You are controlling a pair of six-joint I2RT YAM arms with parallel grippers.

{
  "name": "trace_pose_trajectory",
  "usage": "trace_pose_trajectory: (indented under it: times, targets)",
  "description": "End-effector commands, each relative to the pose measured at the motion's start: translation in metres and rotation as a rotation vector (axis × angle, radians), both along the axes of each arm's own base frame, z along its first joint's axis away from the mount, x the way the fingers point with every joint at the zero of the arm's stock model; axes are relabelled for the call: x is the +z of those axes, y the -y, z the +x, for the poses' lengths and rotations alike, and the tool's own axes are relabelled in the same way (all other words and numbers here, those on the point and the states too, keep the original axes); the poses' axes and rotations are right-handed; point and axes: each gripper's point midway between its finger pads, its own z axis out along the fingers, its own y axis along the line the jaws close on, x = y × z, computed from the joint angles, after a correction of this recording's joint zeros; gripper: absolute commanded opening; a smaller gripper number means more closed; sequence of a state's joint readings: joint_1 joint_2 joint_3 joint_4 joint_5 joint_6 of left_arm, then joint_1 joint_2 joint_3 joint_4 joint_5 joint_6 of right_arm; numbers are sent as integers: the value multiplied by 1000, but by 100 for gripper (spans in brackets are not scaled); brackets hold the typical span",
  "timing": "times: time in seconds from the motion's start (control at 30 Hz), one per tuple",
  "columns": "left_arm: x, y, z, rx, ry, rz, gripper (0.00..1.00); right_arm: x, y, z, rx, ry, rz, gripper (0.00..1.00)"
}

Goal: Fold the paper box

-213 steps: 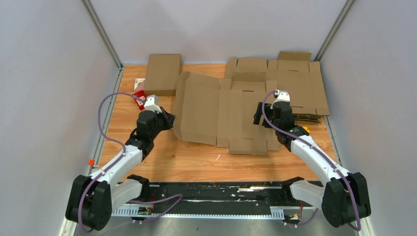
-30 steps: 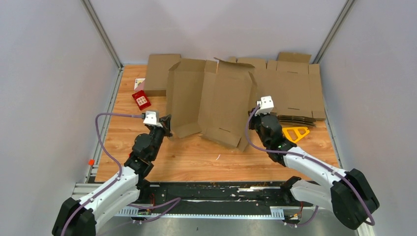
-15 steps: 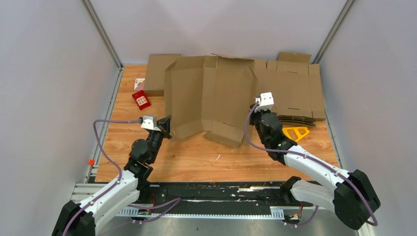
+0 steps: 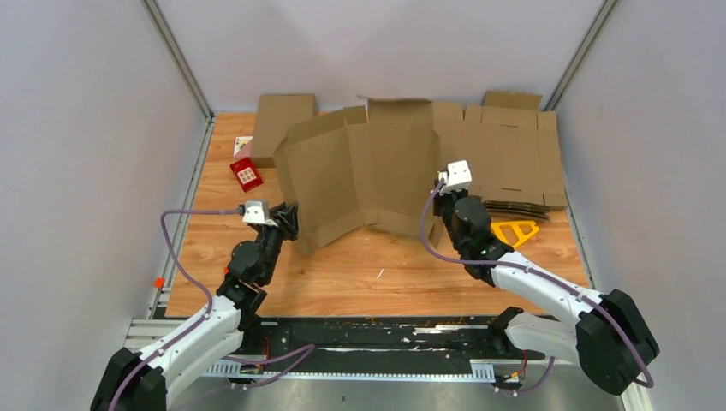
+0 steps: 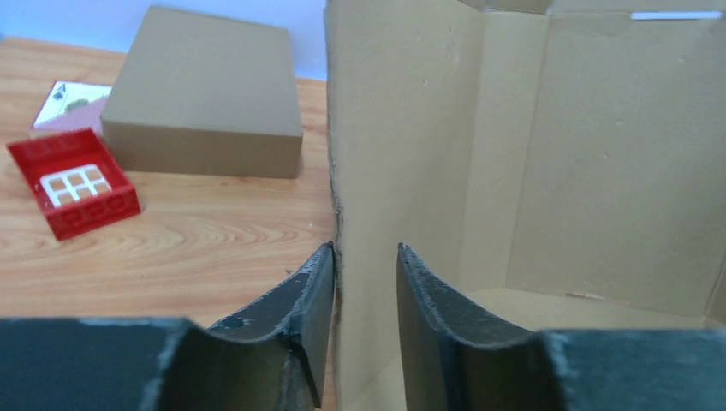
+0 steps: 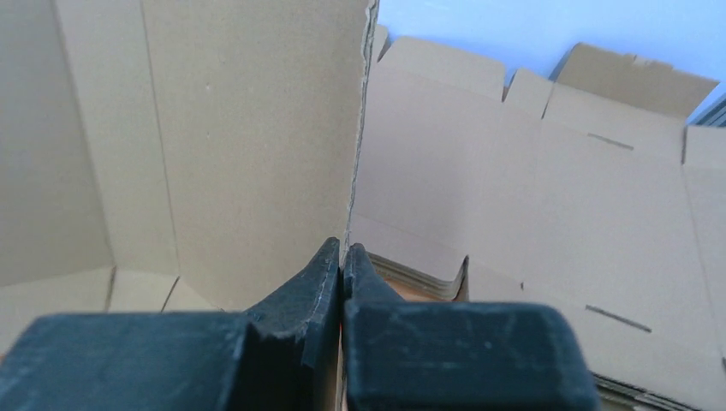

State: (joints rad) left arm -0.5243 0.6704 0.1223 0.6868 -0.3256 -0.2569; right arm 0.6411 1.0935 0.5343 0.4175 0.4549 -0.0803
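The paper box (image 4: 368, 167) stands upright on its lower edge in the middle of the table, a brown creased blank with its panels bent into a shallow U. My left gripper (image 4: 291, 221) is open around the blank's left edge. In the left wrist view that edge of the paper box (image 5: 402, 154) lies against the left finger (image 5: 308, 291), with a gap to the right finger (image 5: 428, 295) of my left gripper (image 5: 365, 257). My right gripper (image 4: 441, 214) is shut on the right edge of the blank. The right wrist view shows the paper box (image 6: 257, 128) rising from the pinched jaws of my right gripper (image 6: 343, 253).
A pile of flat brown blanks (image 4: 514, 154) lies at the back right, also behind the held edge as the pile (image 6: 531, 188). A closed brown box (image 4: 282, 124), a red tray (image 4: 246, 174) and a card (image 4: 243, 144) sit back left. A yellow triangular piece (image 4: 514, 231) lies right.
My left gripper's jaws have opened off the blank's left edge. The blank has tipped further upright and its left panel has swung forward. The right gripper keeps its grip.
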Motion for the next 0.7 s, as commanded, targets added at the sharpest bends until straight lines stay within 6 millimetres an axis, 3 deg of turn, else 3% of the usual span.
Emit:
trace_pose_trajectory:
  times: [0.0, 0.13, 0.27, 0.5, 0.57, 0.67]
  targets:
    - [1, -10, 4, 71, -41, -69, 47, 22, 1, 5, 12, 142, -57, 0]
    - [-1, -5, 7, 54, -93, -38, 65, 23, 2, 2, 27, 199, -83, 0]
    - [0, -7, 12, 45, -113, -41, 73, 23, 3, -5, 50, 261, -69, 0]
    - [0, -20, 16, 71, -166, -48, 87, 8, 8, -4, 18, 223, -64, 0]
    - [7, -27, 18, 93, -195, -50, 88, 3, 12, -4, -8, 202, -60, 0]
    - [20, -27, 16, 83, -182, -55, 100, -2, 15, -3, -28, 184, -47, 0]
